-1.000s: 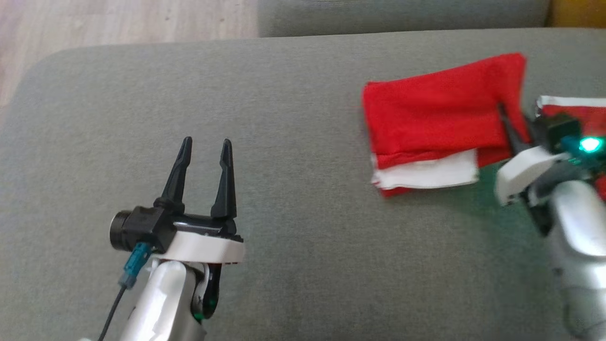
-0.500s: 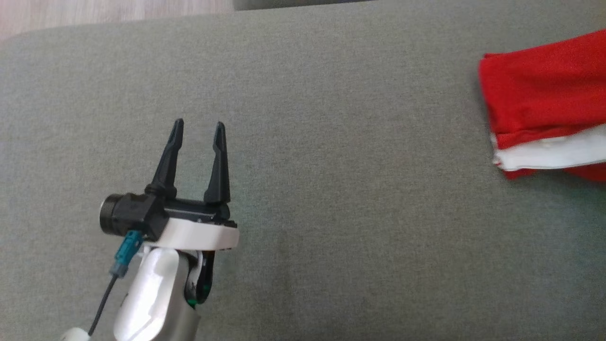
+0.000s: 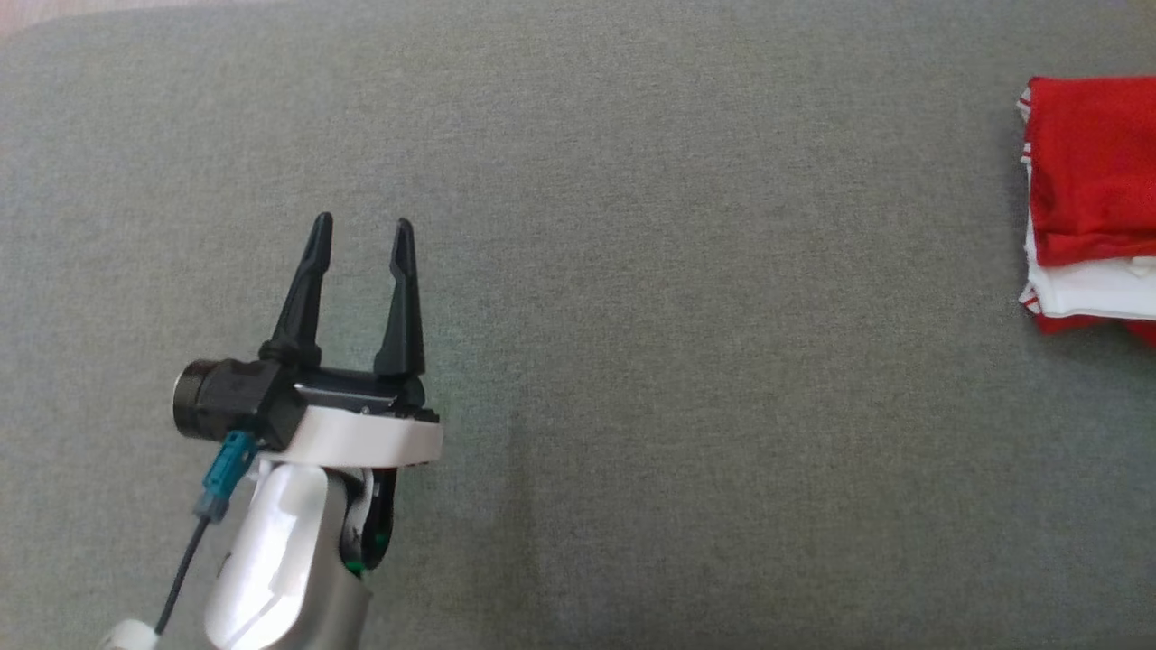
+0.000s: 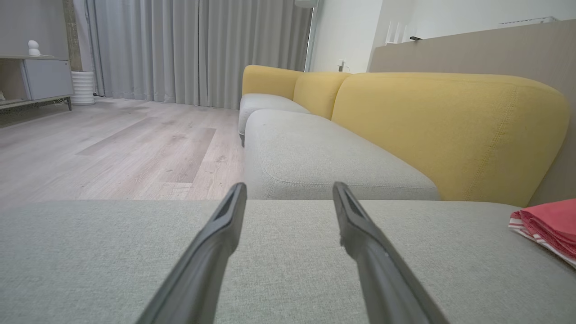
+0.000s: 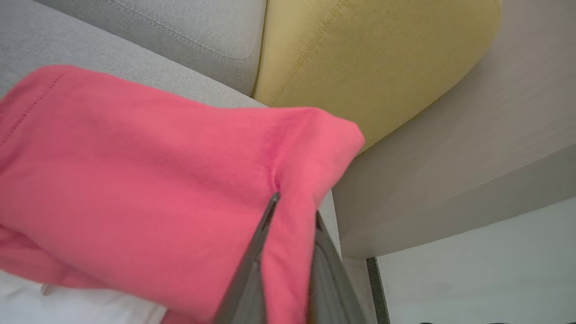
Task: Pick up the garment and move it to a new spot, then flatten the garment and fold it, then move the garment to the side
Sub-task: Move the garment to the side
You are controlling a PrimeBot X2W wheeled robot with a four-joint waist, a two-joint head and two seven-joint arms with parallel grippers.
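Much open cushion [image 3: 686, 379] between left pincer [image 3: 362, 222] and garment [image 3: 1093, 171].

— Where's the garment [image 3: 1091, 171]?
— Near the right edge of the grey cushion [image 3: 632, 271].
— How does it lie?
— Folded: red layers on top, white beneath, with red-and-white striped edging.

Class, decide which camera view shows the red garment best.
The right wrist view: the garment is close and large, a fold pinched by the right gripper. The head view catches its folded edge at the right border; the left wrist view, a small corner.
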